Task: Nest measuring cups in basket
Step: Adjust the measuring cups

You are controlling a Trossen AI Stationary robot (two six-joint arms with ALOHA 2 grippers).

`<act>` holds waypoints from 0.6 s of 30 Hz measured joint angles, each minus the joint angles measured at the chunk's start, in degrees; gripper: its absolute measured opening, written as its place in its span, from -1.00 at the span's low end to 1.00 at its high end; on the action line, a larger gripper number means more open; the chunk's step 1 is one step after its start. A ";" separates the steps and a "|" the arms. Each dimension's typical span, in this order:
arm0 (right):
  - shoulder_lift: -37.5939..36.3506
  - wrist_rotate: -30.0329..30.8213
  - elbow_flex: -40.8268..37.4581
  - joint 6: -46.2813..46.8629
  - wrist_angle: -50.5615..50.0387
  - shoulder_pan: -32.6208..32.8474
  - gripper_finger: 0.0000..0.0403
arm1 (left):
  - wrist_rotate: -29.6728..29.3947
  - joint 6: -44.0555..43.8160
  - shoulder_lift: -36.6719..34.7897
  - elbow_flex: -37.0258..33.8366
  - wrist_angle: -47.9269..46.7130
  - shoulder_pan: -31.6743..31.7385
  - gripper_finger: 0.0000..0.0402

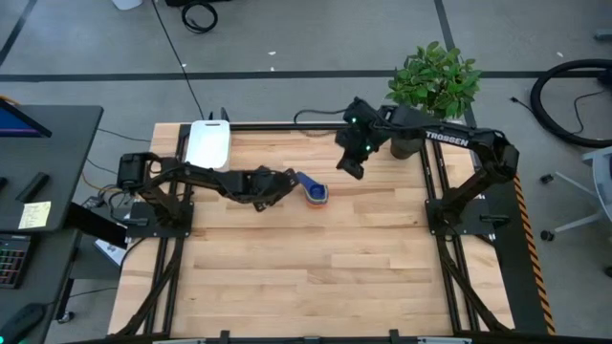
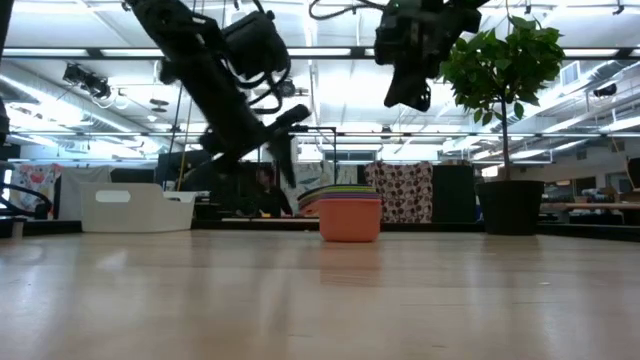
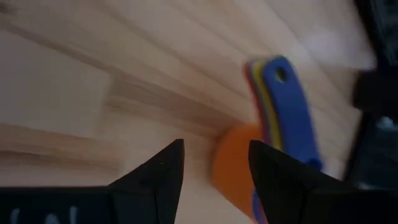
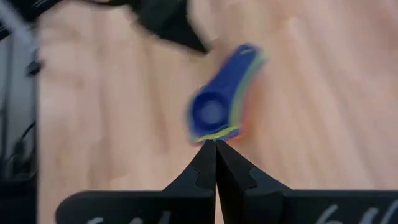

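Observation:
The measuring cups (image 1: 314, 191) stand nested in one stack on the bare table, with the orange bowl (image 2: 350, 218) outermost at the bottom and the dark blue cup (image 4: 217, 106) on top. Their handles (image 3: 283, 99) lie fanned together. My left gripper (image 1: 282, 182) hovers open just left of the stack, a little above the table, and in its wrist view (image 3: 216, 144) the orange bowl shows past the fingers. My right gripper (image 1: 351, 164) hangs shut, high above and slightly to the right of the stack (image 4: 215, 143). The white basket (image 1: 208, 143) sits at the far left.
A potted plant (image 1: 430, 86) in a dark pot (image 2: 510, 208) stands at the table's far right corner. The basket (image 2: 135, 208) rests near the far edge behind my left arm. The near half of the wooden table (image 1: 306, 277) lies bare.

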 joint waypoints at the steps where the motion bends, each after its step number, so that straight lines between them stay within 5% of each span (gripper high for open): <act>1: -0.02 -0.88 -0.35 -0.25 0.19 1.05 -0.98 | -0.50 -0.24 0.00 0.00 -1.18 -0.11 -0.08; 5: 0.00 -5.00 -3.20 -0.47 1.54 5.28 -0.98 | -0.65 1.59 0.00 0.00 -1.29 0.77 -0.08; 18: 0.04 -4.68 -19.95 13.40 24.08 12.22 -0.98 | -0.65 19.75 0.00 0.00 2.21 8.44 -0.08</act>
